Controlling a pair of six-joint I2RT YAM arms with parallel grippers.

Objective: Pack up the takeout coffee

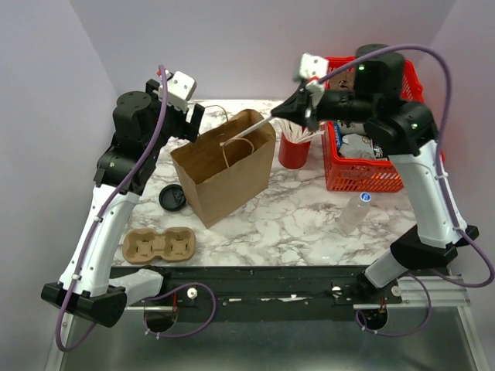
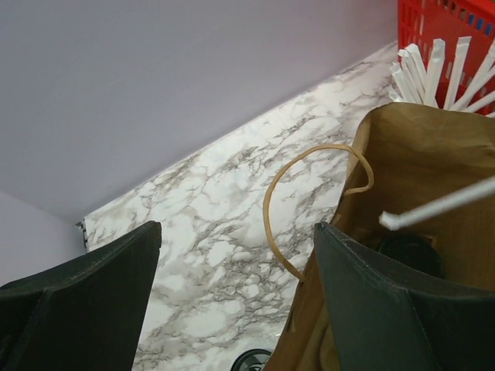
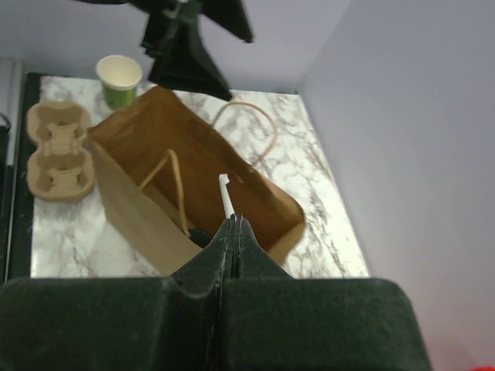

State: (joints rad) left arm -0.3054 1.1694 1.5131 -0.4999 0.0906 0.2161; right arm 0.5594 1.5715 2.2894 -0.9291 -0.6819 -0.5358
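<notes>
A brown paper bag (image 1: 228, 174) stands open in the middle of the marble table. Deep inside it a round black lid (image 2: 410, 251) shows, which looks like the top of the takeout coffee; the bag's walls hide the cup. My right gripper (image 1: 294, 108) is shut on a thin white stick (image 1: 247, 131) whose free end hangs over the bag's mouth (image 3: 225, 195). My left gripper (image 2: 236, 294) stands open at the bag's back left corner, one finger (image 2: 387, 309) over the rim and nothing between the fingers.
A red cup of white sticks (image 1: 294, 151) and a red basket (image 1: 367, 166) stand right of the bag, with a small bottle (image 1: 354, 210) nearer. A cardboard cup carrier (image 1: 158, 245), a loose black lid (image 1: 172, 198) and a lidless green cup (image 3: 120, 79) are on the left.
</notes>
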